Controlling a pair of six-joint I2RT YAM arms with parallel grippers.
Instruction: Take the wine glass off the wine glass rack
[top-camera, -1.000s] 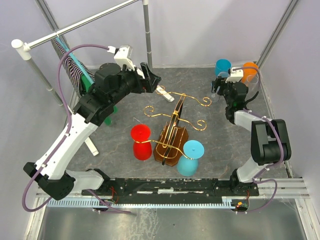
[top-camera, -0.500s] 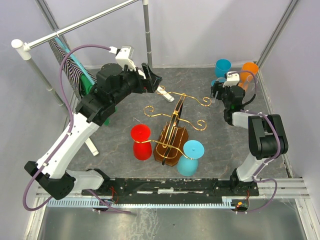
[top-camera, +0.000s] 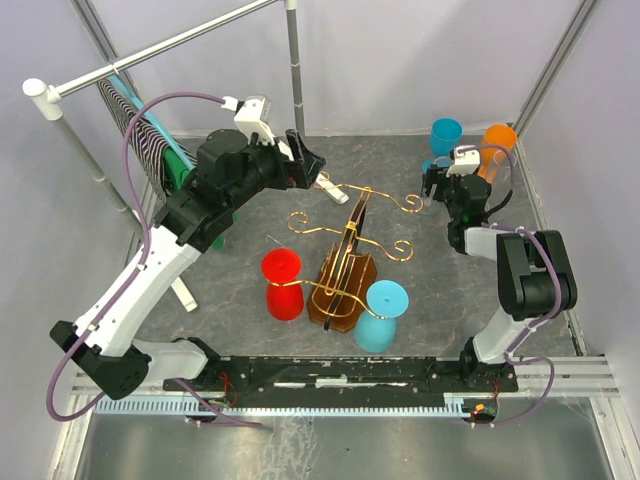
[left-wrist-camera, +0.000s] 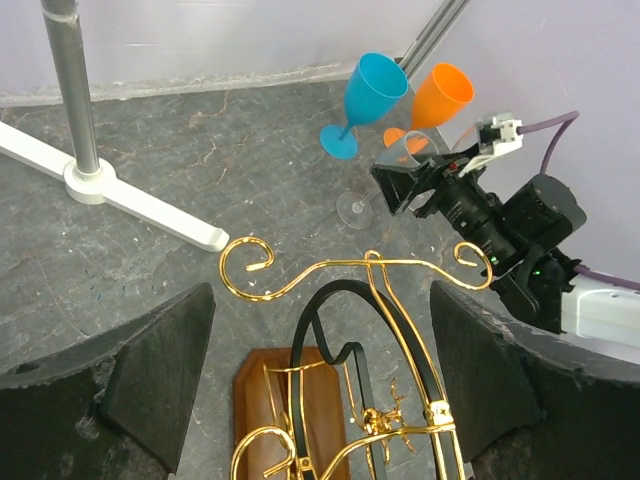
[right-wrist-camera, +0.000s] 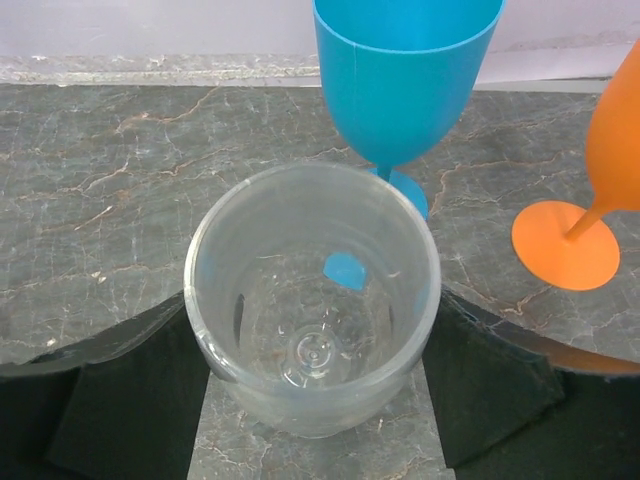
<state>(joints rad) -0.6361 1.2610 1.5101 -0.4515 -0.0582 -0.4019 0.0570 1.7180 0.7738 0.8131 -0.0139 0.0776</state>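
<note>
The gold wire wine glass rack (top-camera: 350, 250) stands mid-table on its brown wooden base (top-camera: 340, 295). A red glass (top-camera: 282, 285) and a cyan glass (top-camera: 383, 315) hang from it upside down. My right gripper (right-wrist-camera: 315, 390) is open around a clear wine glass (right-wrist-camera: 313, 320), which stands upright on the table at the back right. The left wrist view shows the clear glass (left-wrist-camera: 405, 160) with its foot on the table. My left gripper (left-wrist-camera: 320, 380) is open and empty above the rack's far scroll arms (left-wrist-camera: 250, 270).
A blue glass (top-camera: 446, 133) and an orange glass (top-camera: 498, 140) stand upright just behind the clear one. The grey pole frame (top-camera: 160, 50) with a striped cloth (top-camera: 140, 125) stands at the back left. Its white foot (left-wrist-camera: 130, 195) lies near the rack.
My right gripper has come down slightly around the clear glass. My left gripper has barely moved over the rack.
</note>
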